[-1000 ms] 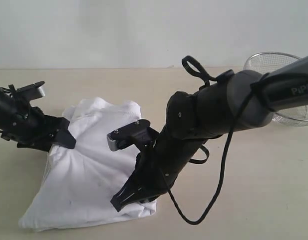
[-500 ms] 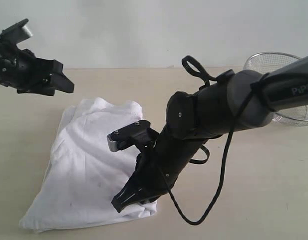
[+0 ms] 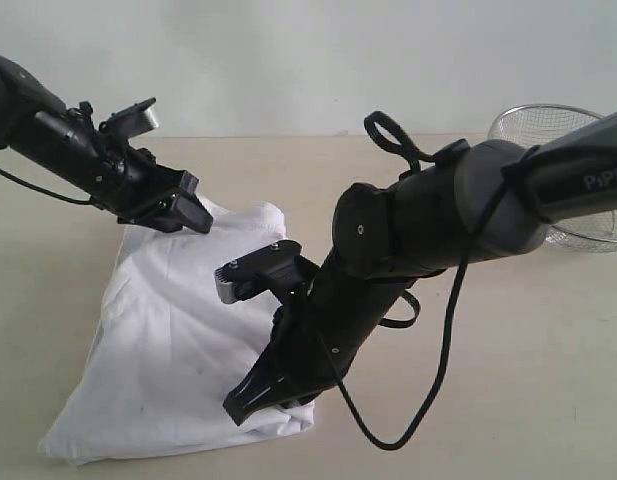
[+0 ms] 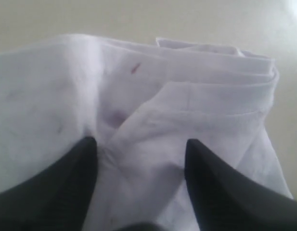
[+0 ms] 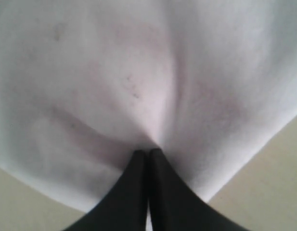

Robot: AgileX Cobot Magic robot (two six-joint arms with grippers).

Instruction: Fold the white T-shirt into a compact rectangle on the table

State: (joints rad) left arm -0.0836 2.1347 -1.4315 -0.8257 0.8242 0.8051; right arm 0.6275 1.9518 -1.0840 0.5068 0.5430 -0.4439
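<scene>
The white T-shirt [image 3: 168,330] lies partly folded on the table [image 3: 508,350], narrow at its far end and wider near the front. My left gripper [image 3: 183,212] hovers open just over the shirt's far end. In the left wrist view its fingers [image 4: 85,159] straddle layered folds of the T-shirt [image 4: 187,96] without closing. My right gripper [image 3: 253,400] is down at the shirt's near right corner. In the right wrist view the right gripper [image 5: 148,153] is shut, and the T-shirt [image 5: 138,72] puckers at its tips. No lettering or neck tag shows.
A wire basket [image 3: 523,125] stands at the far right of the table, partly behind the right arm. A loose black cable [image 3: 388,440] hangs from that arm onto the table beside the shirt. Bare table [image 5: 273,183] borders the shirt's corner.
The left gripper left the shirt's left edge, rose toward the far left, then swung right and down to the shirt's far end. The right arm has not moved.
</scene>
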